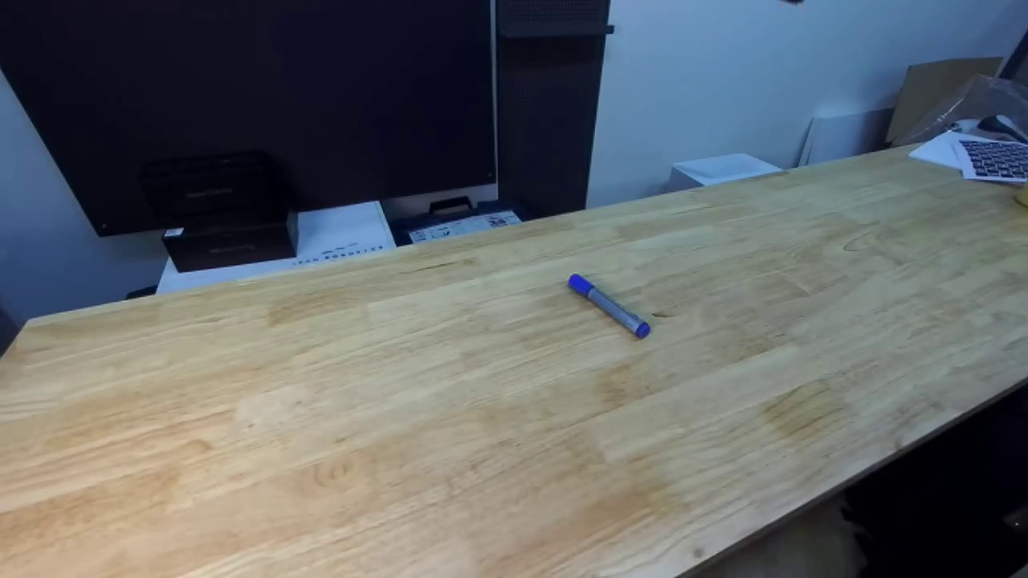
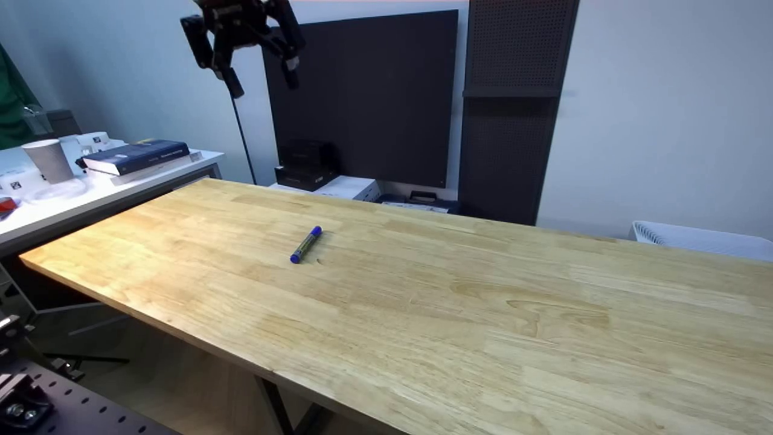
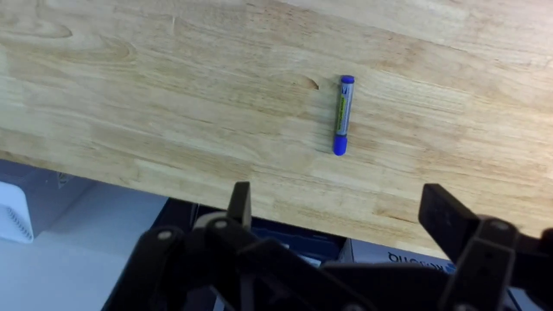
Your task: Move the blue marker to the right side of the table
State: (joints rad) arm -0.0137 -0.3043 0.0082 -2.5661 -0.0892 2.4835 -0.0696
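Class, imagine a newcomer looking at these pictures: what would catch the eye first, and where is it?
The blue marker would probably stand out first, lying on the pale wooden table in all three views. Next is the black claw, open and hanging high at the upper left of an exterior view. Behind the table, a big dark panel shows against the wall in both exterior views.

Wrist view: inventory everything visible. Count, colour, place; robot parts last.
Table: one, light wood, filling most of the frame.
Blue marker: one, blue ends, grey barrel, on the table right of centre.
Lettered box: one, white, past the table edge, lower right.
Dark items: count unclear, blue-black, left of the box.
Ribbed object: one, white, cut off at the left edge.
Pale surface: one, bluish, lower left; wall or floor unclear.
Pincer: one, black, along the bottom, jaws apart.
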